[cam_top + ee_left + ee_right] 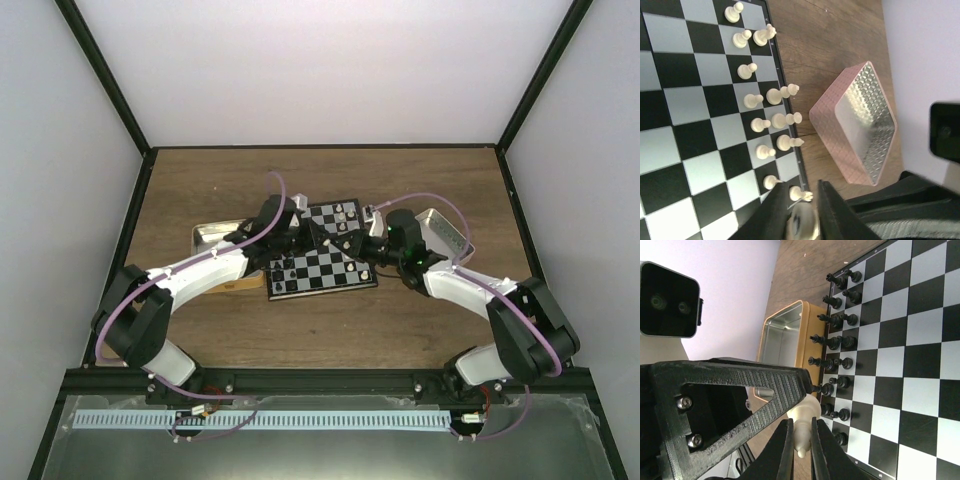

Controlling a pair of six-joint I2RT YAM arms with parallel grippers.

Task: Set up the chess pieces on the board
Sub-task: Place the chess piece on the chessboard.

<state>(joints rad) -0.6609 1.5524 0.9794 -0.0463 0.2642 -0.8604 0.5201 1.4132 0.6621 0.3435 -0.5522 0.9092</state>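
**Right gripper (801,422) clamped on a cream piece (805,412) above the board (925,360)**

Its fingers pinch the piece from both sides, nose to nose with the left gripper (802,186). The left gripper's fingers are drawn in on something pale and blurred — the same piece, I'd judge, so this looks like a hand-over. The black pieces (832,342) line the board's edge by the tan tray (812,335). The white pieces (777,120) stand along the opposite edge by the pink tray (827,125) — the left arm's side, where this one likely belongs.
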